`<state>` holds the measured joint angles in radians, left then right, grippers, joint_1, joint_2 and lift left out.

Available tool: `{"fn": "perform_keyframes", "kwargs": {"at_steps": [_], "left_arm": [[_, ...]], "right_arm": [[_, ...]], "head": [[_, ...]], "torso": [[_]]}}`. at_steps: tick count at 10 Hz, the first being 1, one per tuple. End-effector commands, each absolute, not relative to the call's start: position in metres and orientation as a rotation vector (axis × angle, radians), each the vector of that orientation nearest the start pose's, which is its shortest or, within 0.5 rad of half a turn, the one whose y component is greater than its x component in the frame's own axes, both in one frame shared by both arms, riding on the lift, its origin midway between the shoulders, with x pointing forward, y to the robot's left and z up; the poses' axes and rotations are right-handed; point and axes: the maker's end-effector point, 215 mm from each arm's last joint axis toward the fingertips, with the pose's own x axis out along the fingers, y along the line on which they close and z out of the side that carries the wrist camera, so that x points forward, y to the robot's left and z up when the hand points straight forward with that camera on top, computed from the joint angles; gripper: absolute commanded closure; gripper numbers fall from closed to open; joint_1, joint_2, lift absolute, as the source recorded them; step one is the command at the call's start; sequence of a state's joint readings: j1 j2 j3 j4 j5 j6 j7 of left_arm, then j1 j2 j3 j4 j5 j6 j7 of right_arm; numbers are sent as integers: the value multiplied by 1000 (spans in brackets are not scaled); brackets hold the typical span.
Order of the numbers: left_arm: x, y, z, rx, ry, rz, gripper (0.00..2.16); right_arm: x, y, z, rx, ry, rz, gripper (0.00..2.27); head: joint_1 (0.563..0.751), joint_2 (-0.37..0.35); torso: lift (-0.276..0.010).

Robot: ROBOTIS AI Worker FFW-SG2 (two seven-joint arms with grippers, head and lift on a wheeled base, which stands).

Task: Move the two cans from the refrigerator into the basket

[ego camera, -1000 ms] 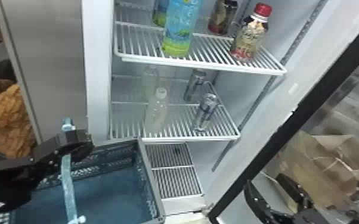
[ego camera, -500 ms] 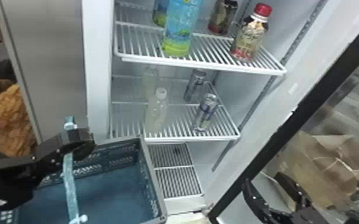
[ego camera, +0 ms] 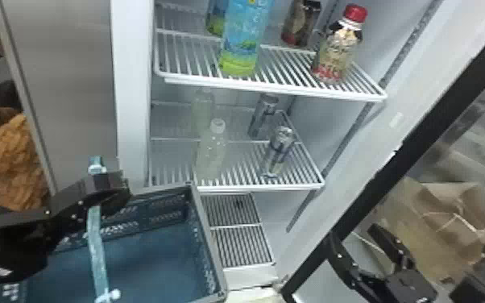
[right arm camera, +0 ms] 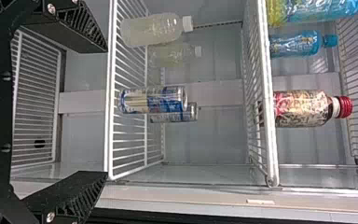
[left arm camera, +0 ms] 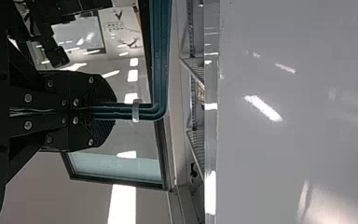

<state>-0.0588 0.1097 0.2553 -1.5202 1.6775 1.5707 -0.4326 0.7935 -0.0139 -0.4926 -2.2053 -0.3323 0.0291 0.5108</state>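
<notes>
Head view: right gripper slightly higher.

Silver-and-blue front can and silver rear can stand upright on refrigerator wire shelf; open-topped blue basket is near.

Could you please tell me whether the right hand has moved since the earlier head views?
Yes; in the head view, the right hand has shifted slightly upward, nearer the level of the lower wire shelf.
</notes>
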Motion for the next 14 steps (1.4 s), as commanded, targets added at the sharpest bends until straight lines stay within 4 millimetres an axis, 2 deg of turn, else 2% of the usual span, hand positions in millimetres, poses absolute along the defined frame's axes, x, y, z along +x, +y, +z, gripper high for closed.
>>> {"fn": "perform_keyframes", "kwargs": {"at_steps": [1,3,6,11,14], "left_arm": [[370,65,-233,-1556,721,-1364,1199],[371,65,-232,-1555,718,-1368,1199],[372,65,-227,-1553,710,-1379,1199],[371,64,-225,-1546,715,-1387,1199],[372,62,-223,-1533,720,-1395,1199]], "right_arm": [[343,-369,-333,25,101,114,96],[364,-373,-338,30,76,107,102],[392,-359,-348,61,53,121,98],[442,-359,-338,53,1,112,94],[467,-347,-341,67,-3,132,93]], "head": [[695,-350],[695,-350],[695,-350],[695,-350],[695,-350]], "torso": [[-218],[-218],[-218],[-218],[-218]]}}
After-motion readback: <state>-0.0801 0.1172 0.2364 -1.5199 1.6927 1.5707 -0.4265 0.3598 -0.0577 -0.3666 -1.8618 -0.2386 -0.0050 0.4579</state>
